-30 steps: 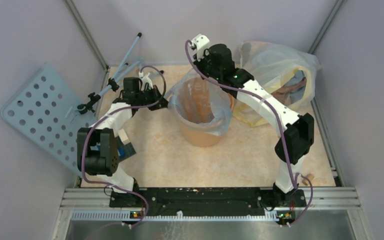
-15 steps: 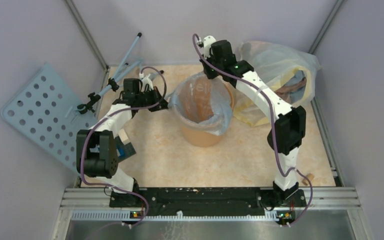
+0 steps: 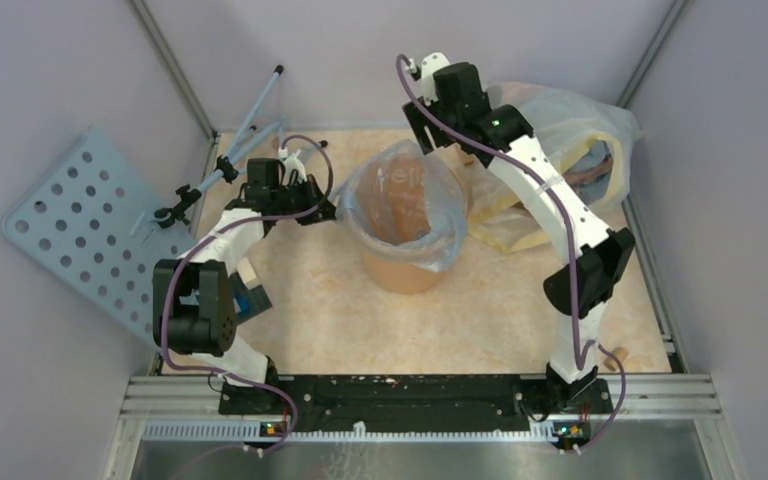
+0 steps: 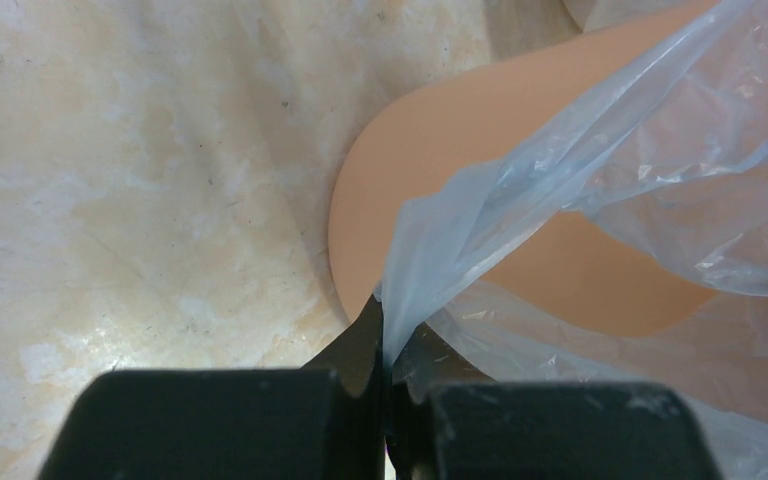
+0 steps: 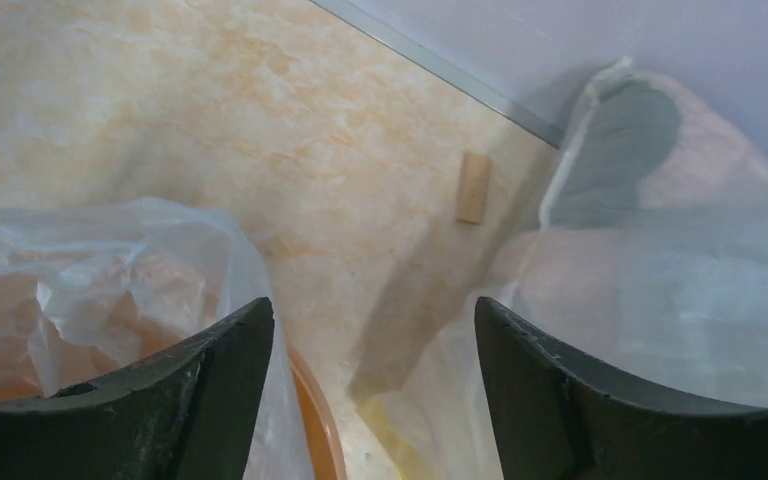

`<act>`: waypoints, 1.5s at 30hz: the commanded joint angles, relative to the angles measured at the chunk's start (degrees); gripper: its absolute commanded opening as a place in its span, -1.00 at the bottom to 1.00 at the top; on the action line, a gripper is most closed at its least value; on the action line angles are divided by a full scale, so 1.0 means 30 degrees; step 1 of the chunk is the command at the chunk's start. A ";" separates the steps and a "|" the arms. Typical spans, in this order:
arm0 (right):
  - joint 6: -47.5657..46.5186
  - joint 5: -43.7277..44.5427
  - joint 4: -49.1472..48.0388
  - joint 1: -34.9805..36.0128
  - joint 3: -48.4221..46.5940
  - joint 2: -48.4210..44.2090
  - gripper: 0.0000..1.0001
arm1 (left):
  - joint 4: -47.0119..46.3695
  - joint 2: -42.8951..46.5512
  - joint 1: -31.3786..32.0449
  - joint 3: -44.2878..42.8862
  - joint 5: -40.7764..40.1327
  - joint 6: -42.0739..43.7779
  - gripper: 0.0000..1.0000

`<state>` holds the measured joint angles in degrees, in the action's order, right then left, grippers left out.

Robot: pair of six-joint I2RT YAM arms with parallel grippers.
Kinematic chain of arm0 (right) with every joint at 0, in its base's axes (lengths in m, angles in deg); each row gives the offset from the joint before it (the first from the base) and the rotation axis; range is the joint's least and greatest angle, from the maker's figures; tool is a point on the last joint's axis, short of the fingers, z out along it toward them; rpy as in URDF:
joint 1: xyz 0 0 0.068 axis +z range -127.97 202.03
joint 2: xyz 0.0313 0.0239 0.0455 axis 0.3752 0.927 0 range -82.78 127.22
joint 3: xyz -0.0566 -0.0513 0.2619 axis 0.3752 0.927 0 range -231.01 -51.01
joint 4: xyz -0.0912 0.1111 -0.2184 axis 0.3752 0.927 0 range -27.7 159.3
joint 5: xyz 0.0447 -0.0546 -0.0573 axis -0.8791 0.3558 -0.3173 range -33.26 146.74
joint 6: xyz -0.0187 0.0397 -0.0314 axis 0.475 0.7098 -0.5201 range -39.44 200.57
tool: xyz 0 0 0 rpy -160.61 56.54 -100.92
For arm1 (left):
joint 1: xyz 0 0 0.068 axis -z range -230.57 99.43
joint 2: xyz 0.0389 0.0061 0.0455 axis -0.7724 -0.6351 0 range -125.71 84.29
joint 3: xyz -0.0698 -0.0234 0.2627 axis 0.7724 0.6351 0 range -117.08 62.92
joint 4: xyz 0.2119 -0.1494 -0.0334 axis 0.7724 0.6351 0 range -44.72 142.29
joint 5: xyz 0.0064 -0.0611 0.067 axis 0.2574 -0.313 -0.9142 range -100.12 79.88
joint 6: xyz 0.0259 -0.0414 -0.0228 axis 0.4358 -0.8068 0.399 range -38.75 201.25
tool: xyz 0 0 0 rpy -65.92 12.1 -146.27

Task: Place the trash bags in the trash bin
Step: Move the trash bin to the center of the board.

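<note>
The orange trash bin (image 3: 400, 268) stands mid-table with a thin grey-bluish trash bag (image 3: 400, 195) draped in and over its mouth. My left gripper (image 3: 326, 212) sits at the bin's left side, shut on the bag's left edge. In the left wrist view the film (image 4: 520, 190) runs taut out of the closed left gripper (image 4: 385, 330) across the bin (image 4: 440, 150). My right gripper (image 3: 428, 135) hovers above the bin's back rim, open and empty. In the right wrist view the right gripper (image 5: 372, 310) frames the bag (image 5: 110, 270) and the bin rim (image 5: 315, 400).
A big clear bag with yellow edges (image 3: 560, 140) (image 5: 660, 250) lies at the back right, close behind the right arm. A perforated blue-grey panel (image 3: 70, 225) and a thin stand (image 3: 250, 120) lean at the left. A small wooden block (image 5: 473, 187) lies near the back wall.
My right gripper opened, let go of the bag's back edge and moved to the right. The bag's mouth settled over the bin. The left arm stayed put.
</note>
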<state>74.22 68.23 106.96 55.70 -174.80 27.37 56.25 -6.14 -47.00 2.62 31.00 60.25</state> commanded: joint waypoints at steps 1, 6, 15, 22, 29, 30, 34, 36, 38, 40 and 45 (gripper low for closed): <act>-0.2047 0.4641 0.1743 0.2284 -0.0465 -0.2025 0.55 | -0.0187 0.0564 0.0010 -0.0225 0.0037 0.0348 -1.00; -0.1510 0.4634 0.3722 0.3132 -0.1122 -0.1849 0.56 | -0.0240 0.0527 0.0010 -0.0293 0.0198 0.0315 -1.00; -0.1590 0.6618 0.5858 0.4205 -0.1710 -0.0698 0.44 | -0.0051 0.0527 0.0010 -0.0337 0.0154 0.0494 -1.00; -0.1401 0.8074 0.6628 0.4287 -0.1388 0.0040 0.43 | 0.0030 0.0567 0.0010 -0.0352 0.0122 0.0593 -1.00; -0.1026 0.5815 0.6416 0.4275 -0.1970 0.0034 0.45 | 0.0066 0.0555 0.0011 -0.0439 0.0111 0.0609 -1.00; -0.1019 0.5858 0.6457 0.4289 -0.2019 0.0090 0.45 | 0.0102 0.0555 0.0010 -0.0440 0.0101 0.0626 -1.00; -0.1169 0.5922 0.6402 0.4479 -0.2013 0.0207 0.47 | 0.0096 0.0429 0.0010 -0.0458 0.0084 0.0640 -1.00; -0.1272 0.6031 0.6419 0.4698 -0.1940 0.0276 0.48 | 0.0066 0.0367 0.0010 -0.0454 0.0062 0.0615 -1.00; -0.1282 0.6167 0.6495 0.4776 -0.1805 0.0344 0.49 | 0.0038 0.0354 0.0012 -0.0465 0.0116 0.0608 -1.00; -0.1213 0.6739 0.6499 0.4791 -0.1538 0.0395 0.48 | 0.0052 0.0417 0.0010 -0.0461 0.0074 0.0611 -1.00; -0.0969 0.8014 0.6147 0.4645 -0.1068 -0.0005 0.20 | 0.0096 0.0411 0.0010 -0.0440 0.0005 0.0655 -1.00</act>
<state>70.28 88.38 126.68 69.65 -178.14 28.09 56.99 -6.14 -47.00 2.60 30.98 61.24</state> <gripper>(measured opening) 0.672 0.005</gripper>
